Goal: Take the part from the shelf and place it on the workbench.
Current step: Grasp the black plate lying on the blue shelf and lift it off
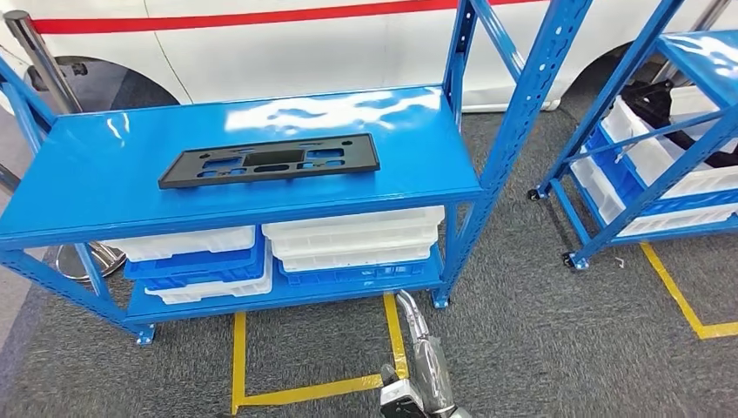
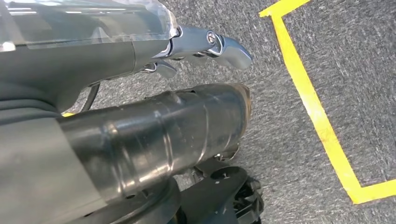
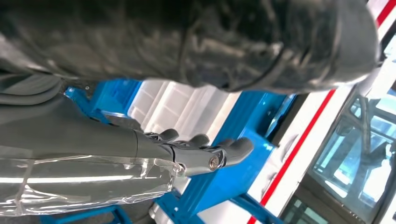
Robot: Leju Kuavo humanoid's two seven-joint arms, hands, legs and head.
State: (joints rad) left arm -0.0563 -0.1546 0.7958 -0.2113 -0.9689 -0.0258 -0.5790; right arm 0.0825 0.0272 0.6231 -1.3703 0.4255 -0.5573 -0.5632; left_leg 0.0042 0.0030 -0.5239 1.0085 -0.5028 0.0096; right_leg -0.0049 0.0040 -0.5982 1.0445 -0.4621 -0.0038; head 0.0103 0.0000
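Head view: the black part (image 1: pixel 270 160) lies flat on the blue tabletop (image 1: pixel 104 174), apart from both hands; white and blue bins (image 1: pixel 352 239) sit stacked on the shelf beneath. Left wrist view: the left hand (image 2: pixel 187 51) hangs over grey carpet beside yellow floor tape (image 2: pixel 317 121), fingers (image 2: pixel 229 46) extended and holding nothing. Right wrist view: the right hand (image 3: pixel 196 149), fingers loosely spread and empty, faces the blue frame.

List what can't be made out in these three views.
- Head view: contents of the white and blue plastic bins under the blue metal workbench top; the top hides them.
- Head view: black object on the second blue rack, cut by the edge and crossed by rack bars.
- Right wrist view: what lies behind the top of the picture, above the right hand; a dark blurred mass fills the frame near it.
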